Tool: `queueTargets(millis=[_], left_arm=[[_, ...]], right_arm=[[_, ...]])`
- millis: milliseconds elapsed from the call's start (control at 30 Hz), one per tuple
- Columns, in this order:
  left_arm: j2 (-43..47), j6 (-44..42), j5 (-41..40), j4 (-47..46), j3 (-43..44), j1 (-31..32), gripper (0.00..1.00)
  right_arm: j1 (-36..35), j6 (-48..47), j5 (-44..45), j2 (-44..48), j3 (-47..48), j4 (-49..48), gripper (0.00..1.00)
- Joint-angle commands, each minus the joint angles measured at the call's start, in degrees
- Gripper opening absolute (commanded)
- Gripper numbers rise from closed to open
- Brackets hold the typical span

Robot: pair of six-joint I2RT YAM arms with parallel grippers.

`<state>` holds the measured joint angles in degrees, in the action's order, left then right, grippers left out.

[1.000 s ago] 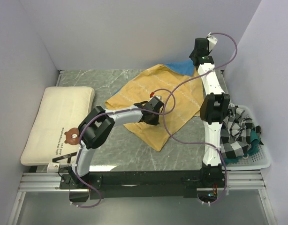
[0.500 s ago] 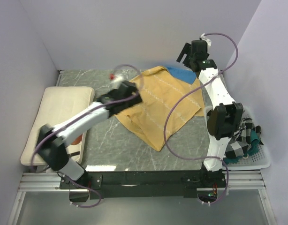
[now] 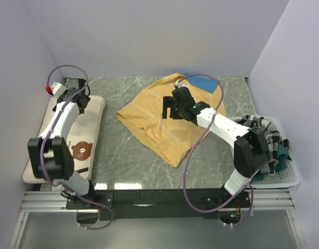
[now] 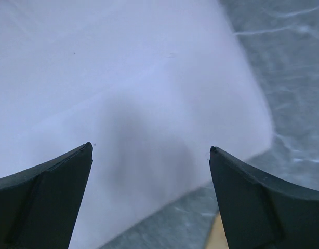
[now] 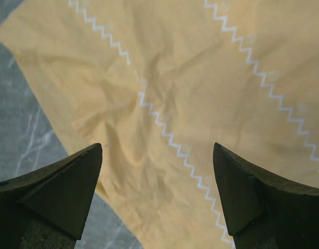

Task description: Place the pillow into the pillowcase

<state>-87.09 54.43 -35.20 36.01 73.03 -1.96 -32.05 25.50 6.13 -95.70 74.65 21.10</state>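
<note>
A black-and-white checked cloth lies heaped in a pale perforated basket at the right edge of a grey marble-patterned table, with a teal cloth showing beneath it. Plain white walls enclose the table on three sides.

Left claw and right claw gape wide.

Cream-white quilted pillow, flat at nine o'clock in the overhead view, long side running near to far, brown bear print facing up. Mustard-yellow pillowcase with pale zigzag stripes, spread out and wrinkled near centre, blue corner showing at one o'clock, empty, separate from the pillow.
</note>
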Motion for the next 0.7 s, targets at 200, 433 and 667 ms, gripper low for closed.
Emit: queueTargets(millis=[200,433,667], left_arm=[[-14.77,-11.71,17.34,-14.11,-3.34,-8.15,0.8],[-13.91,-16.81,24.56,-16.23,-1.67,-6.84,0.01],[-4.51,-22.7,30.27,-15.0,-0.26,-2.8,0.01]], right_arm=[[-4.68,-4.66,1.43,9.65,-7.06,-5.02,0.93],[-6.26,-3.88,1.87,10.09,-7.94,-4.49,0.92],[-8.55,-2.82,3.71,9.66,-6.54,-2.47,0.92]])
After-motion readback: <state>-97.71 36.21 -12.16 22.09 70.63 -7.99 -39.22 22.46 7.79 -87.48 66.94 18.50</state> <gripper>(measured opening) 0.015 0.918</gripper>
